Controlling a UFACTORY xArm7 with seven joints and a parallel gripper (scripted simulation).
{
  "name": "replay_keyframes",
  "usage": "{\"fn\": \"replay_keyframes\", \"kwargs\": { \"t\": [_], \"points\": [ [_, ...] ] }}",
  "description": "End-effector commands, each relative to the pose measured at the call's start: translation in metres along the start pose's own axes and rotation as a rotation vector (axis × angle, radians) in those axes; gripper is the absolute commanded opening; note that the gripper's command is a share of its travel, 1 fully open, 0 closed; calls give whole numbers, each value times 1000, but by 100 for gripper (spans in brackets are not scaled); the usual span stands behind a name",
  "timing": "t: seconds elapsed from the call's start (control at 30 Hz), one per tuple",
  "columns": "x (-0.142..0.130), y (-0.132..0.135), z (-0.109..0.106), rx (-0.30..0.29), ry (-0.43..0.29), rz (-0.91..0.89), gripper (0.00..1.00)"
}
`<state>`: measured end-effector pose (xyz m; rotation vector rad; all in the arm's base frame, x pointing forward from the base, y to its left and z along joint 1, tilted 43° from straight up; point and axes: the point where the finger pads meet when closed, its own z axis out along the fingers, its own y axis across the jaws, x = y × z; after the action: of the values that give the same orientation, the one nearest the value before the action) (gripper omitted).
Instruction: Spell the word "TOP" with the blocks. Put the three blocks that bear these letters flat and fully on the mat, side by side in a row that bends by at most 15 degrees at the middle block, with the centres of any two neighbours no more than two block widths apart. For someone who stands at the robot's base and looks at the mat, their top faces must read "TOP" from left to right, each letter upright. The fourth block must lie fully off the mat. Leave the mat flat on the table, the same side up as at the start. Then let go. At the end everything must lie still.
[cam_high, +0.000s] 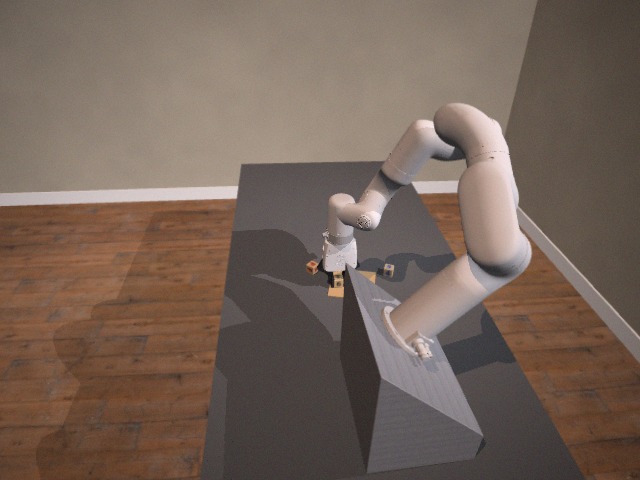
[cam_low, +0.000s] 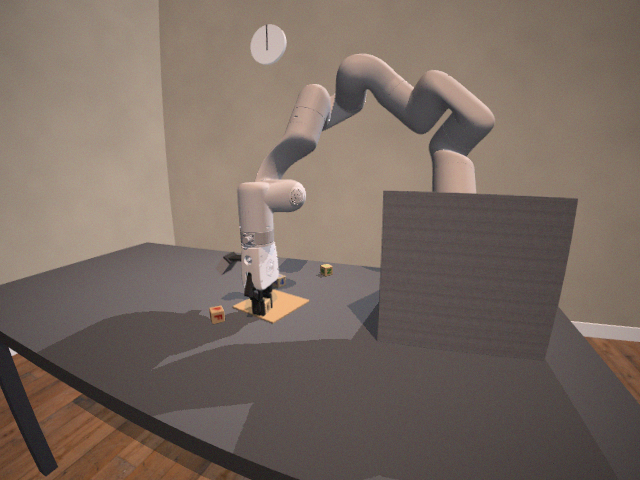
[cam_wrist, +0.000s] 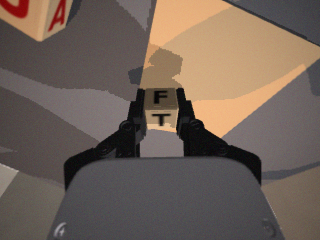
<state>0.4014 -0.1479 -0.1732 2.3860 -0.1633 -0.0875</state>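
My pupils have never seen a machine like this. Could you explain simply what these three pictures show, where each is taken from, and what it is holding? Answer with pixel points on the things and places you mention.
This is one jointed robot arm on a sloped grey stand (cam_high: 429, 413) (cam_low: 475, 273). The top picture looks down from above and behind the stand; the exterior one looks from the side; the wrist one looks past the gripper (cam_high: 338, 273) (cam_low: 262, 304) (cam_wrist: 161, 107) from the arm's end. On the dark table (cam_high: 279, 413) (cam_low: 310, 392) lies a tan mat (cam_high: 336, 292) (cam_low: 289, 304) (cam_wrist: 210, 65). The gripper's fingers close on a block with black letters (cam_high: 338, 281) (cam_low: 267, 304) (cam_wrist: 161, 107), showing F and T. Three other lettered blocks lie off the mat.
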Motion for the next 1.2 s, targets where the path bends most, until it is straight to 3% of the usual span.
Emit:
{"fn": "replay_keyframes", "kwargs": {
  "t": [0.0, 1.1, 1.17],
  "points": [
    [1, -1, -1, 3, 4, 0, 27],
    [1, -1, -1, 3, 4, 0, 27],
    [1, -1, -1, 3, 4, 0, 31]
  ]
}}
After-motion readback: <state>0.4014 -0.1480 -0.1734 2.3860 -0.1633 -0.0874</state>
